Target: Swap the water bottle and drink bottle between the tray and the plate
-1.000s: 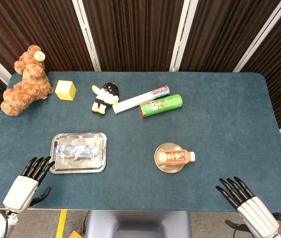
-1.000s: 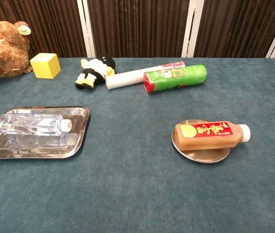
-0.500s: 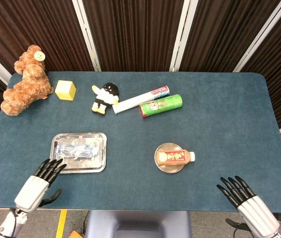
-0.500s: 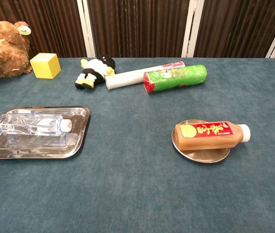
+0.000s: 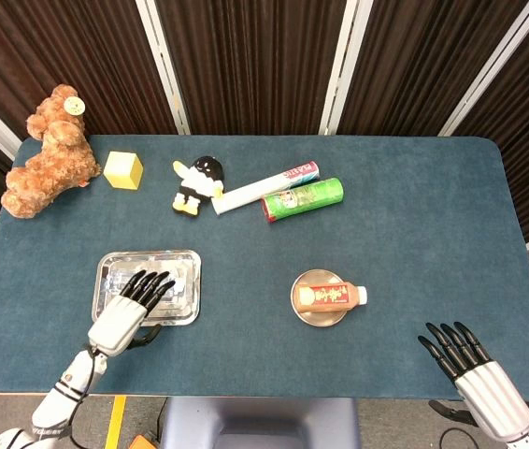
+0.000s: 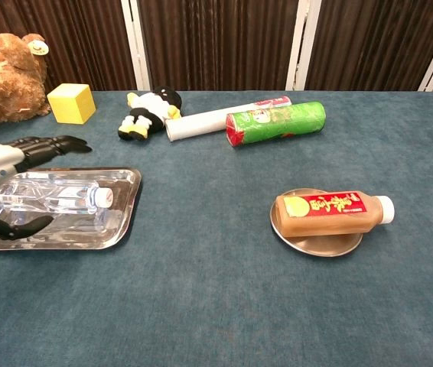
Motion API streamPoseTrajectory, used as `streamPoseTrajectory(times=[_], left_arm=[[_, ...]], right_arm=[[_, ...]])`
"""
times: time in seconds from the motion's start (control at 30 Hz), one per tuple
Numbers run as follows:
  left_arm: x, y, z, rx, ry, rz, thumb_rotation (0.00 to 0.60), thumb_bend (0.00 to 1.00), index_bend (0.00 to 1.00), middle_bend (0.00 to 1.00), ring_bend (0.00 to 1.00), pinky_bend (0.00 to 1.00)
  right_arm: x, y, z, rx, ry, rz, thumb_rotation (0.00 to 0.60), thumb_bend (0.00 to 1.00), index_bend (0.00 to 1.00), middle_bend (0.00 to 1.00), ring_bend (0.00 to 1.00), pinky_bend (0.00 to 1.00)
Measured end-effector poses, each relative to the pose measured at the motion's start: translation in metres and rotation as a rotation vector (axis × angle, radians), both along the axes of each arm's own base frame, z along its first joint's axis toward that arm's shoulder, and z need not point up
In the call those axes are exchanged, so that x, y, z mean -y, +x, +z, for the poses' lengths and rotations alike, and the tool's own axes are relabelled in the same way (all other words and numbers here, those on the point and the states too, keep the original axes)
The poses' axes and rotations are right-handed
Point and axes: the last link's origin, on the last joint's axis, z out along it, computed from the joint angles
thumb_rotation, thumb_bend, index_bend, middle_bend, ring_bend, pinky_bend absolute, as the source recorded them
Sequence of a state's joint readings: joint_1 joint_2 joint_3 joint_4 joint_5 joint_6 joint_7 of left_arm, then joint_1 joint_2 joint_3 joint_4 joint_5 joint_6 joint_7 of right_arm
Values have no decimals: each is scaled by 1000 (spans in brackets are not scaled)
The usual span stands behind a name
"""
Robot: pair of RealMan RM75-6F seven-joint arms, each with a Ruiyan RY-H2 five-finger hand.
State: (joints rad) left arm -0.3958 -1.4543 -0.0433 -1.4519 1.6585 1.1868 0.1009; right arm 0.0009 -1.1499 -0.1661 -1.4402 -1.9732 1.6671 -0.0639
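Note:
A clear water bottle [image 6: 52, 197] lies on its side in the steel tray [image 6: 122, 220] at the left, white cap pointing right. My left hand [image 5: 130, 311] hovers over the tray's near half, fingers spread and thumb apart, holding nothing; the chest view shows this left hand [image 6: 6, 168] above the bottle. The drink bottle [image 5: 330, 297], orange with a red label, lies across the round plate [image 5: 313, 316]; it is also seen as the drink bottle [image 6: 331, 212] on the plate [image 6: 316, 243]. My right hand [image 5: 470, 369] is open near the table's front right corner, far from both.
At the back lie a green chip can [image 5: 303, 199], a white tube [image 5: 264, 187], a penguin toy [image 5: 199, 184], a yellow cube [image 5: 123, 170] and a brown teddy bear [image 5: 50, 152]. The table's front edge runs under my right hand.
My left hand has moved right and forward from the table's front left edge to over the tray and water bottle. The right hand barely shifted. Both bottles stayed put.

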Motion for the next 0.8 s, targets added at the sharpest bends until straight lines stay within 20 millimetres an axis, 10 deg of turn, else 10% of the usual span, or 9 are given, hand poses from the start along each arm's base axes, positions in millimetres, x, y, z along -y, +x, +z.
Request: streamPoseTrajectory(times=[0.57,0.8], left_arm=[[-56,-36,-23,-212,26,129,600,404,6,50,14,82],[-66,-44,-24,-242,67,144,600,441,550,613,427,434]], right_arm=[[9,-1,-13,-28,52,-39,600,110,0,0,0,0],[10,-2,-15,-38,53,-50,600,110,0,0,0,0]])
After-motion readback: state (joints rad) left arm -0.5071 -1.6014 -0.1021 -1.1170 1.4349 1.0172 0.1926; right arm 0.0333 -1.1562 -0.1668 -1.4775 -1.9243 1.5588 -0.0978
